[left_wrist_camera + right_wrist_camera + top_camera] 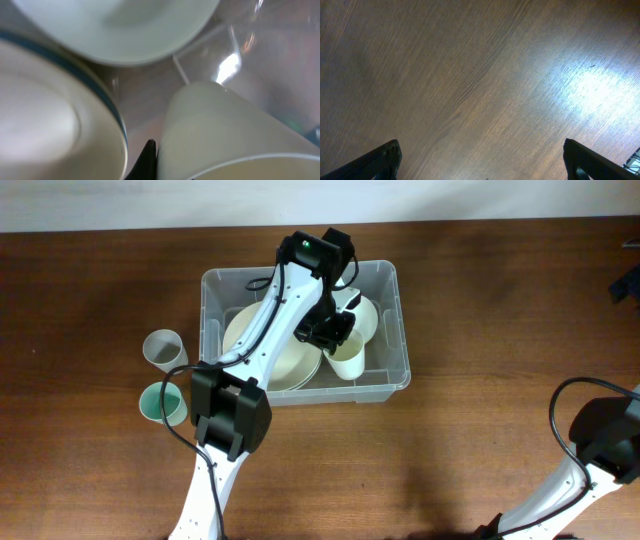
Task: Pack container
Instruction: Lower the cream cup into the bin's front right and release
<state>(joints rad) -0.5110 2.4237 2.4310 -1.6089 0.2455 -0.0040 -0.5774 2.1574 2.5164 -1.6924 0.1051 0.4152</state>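
The clear plastic container [400, 300] stands at the table's middle back. Inside lie a large cream plate [285, 360] with a blue rim [45, 115] and a white bowl [368, 315], also seen in the left wrist view [125, 25]. My left gripper [328, 330] is down inside the container, shut on a cream cup [347, 361]. In the left wrist view one black finger [151, 159] presses the cup's outer wall [225, 130]; the other finger is hidden. My right gripper [485, 165] is open and empty over bare wood.
A grey cup [163, 348] and a teal cup [160, 403] stand on the table left of the container. The right arm [600, 440] is at the front right corner. A dark object [628, 280] sits at the right edge.
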